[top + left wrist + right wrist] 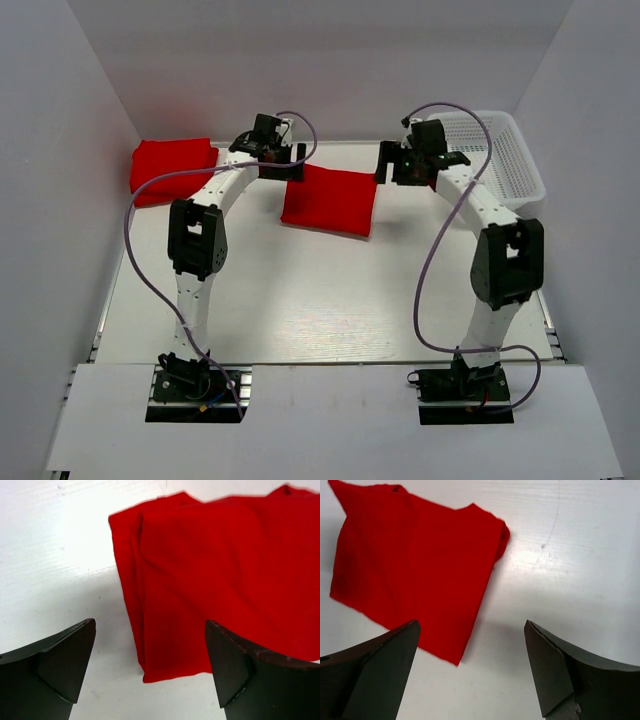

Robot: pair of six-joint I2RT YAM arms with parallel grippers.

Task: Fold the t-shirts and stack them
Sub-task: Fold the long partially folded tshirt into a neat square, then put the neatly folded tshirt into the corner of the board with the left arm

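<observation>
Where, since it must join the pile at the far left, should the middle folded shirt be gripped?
Probably at its two side edges: the left gripper from the left, the right gripper from the right. The shirt lies flat in layers, wider than either open gripper, so one pinch might let it unfold.

The 12 o'clock t-shirt (329, 201) and the 10 o'clock t-shirt (173, 170) are soft matt red cloth, lightly creased at the folds. The counter (330, 310) is white and smooth, with fine lines and a faint sheen. The basket (505, 160) at 2 o'clock is white plastic mesh. On the left end effector (150, 624) and the right end effector (472, 625), the fingers (240, 670) look like matt black plastic.
</observation>
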